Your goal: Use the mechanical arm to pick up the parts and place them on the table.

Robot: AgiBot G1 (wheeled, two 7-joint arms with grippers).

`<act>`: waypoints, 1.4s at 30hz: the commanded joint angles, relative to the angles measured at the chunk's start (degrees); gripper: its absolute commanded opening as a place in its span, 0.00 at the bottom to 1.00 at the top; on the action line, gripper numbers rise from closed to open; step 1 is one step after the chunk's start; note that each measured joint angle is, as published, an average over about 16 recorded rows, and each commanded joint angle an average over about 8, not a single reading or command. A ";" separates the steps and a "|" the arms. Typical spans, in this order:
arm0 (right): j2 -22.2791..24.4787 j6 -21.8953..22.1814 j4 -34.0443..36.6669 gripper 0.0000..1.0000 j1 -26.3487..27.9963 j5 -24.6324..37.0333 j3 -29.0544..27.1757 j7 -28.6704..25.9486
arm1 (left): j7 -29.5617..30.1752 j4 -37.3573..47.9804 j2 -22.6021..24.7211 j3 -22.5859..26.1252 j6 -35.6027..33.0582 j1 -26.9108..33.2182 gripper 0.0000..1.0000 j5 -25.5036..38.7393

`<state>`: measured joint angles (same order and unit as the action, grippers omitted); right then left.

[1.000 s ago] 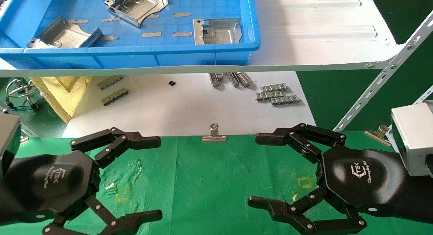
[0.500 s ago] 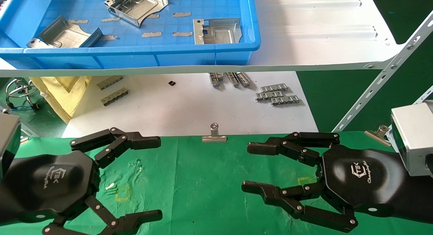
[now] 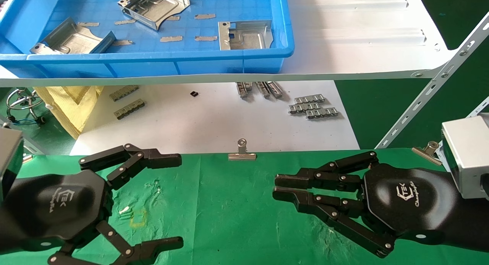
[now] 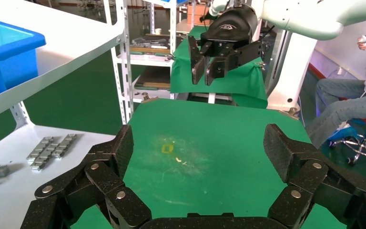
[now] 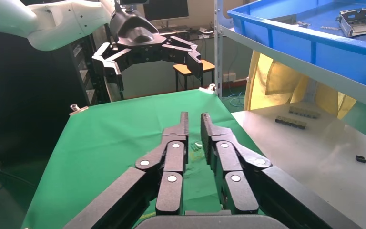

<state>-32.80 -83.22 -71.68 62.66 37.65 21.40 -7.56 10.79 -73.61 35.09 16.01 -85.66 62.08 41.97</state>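
Note:
Three silver stamped parts lie in the blue tray (image 3: 153,58) on the shelf: one at its left (image 3: 70,39), one at the back (image 3: 154,5), one at its right front (image 3: 245,35). Two parts show in the right wrist view (image 5: 362,19). My left gripper (image 3: 180,201) is open and empty, hovering over the green table (image 3: 229,204). My right gripper (image 3: 276,185) is nearly shut with nothing between its fingers, also high over the cloth. The left wrist view shows the open left gripper (image 4: 198,148) above a yellow square. The right wrist view shows the right gripper (image 5: 194,117) with fingers nearly together.
A white shelf (image 3: 363,36) carries the tray, with a slotted rail (image 3: 431,93) at right. Below it a white sheet (image 3: 210,120) holds grey clip strips (image 3: 313,106). Binder clips (image 3: 242,152) pin the cloth's far edge. A yellow cloth (image 3: 72,104) hangs at left.
My right gripper's fingers have closed from wide open to nearly together, staying in place over the cloth. The left gripper and the parts have not moved.

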 commanded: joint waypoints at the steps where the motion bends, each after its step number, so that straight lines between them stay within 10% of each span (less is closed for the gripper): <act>1: 0.00 0.00 0.00 0.00 0.00 0.00 0.00 0.00 | -0.03 0.06 -0.02 -0.02 0.00 -0.19 1.00 -0.07; 15: 0.00 0.00 0.01 0.00 0.00 0.00 0.00 0.00 | 2.51 5.23 3.56 1.29 4.62 17.10 1.00 7.74; 30: 0.00 0.00 0.01 0.00 0.00 0.00 0.01 0.00 | -2.50 53.68 29.40 14.38 31.13 52.07 1.00 38.25; 36: 0.00 0.00 0.01 0.03 0.00 0.00 0.01 0.00 | -3.66 64.71 34.94 16.32 39.35 55.85 0.36 42.19; 39: 0.00 0.00 0.01 0.36 0.00 -0.01 0.01 0.00 | -3.86 67.60 36.10 16.73 40.26 56.86 0.02 42.84; 42: 0.00 0.00 0.01 0.74 0.00 -0.01 0.01 0.00 | -3.95 69.58 36.75 16.97 40.57 57.51 0.00 43.19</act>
<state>-32.79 -83.22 -71.68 62.66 37.64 21.42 -7.56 7.04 -4.51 71.53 32.86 -44.98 119.31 85.00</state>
